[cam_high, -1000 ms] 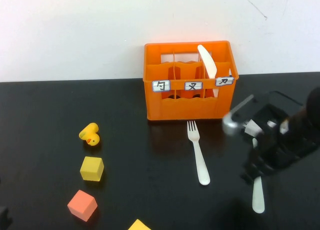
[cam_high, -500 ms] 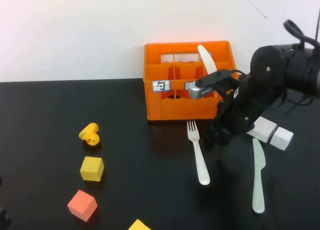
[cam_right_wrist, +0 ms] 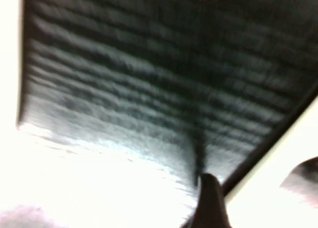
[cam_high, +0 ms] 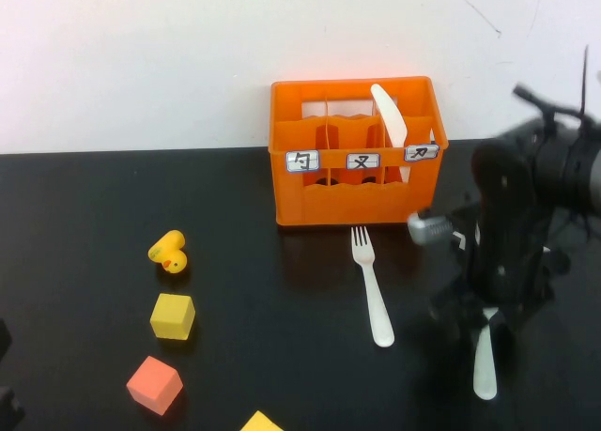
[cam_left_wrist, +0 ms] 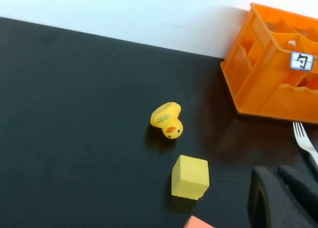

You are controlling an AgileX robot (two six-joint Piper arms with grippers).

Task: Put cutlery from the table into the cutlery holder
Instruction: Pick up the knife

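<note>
Hovering low over the knife (cam_high: 485, 365) lying on the black worktop (cam_high: 84, 206), well right of the fork (cam_high: 372, 286), the right end effector (cam_high: 474, 320) is spread open. It should settle squarely across the slim handle before closing. The left end effector (cam_left_wrist: 283, 198) sits parked at the near left edge, closed and empty, and one knife already stands in the orange holder (cam_high: 355, 198).
</note>
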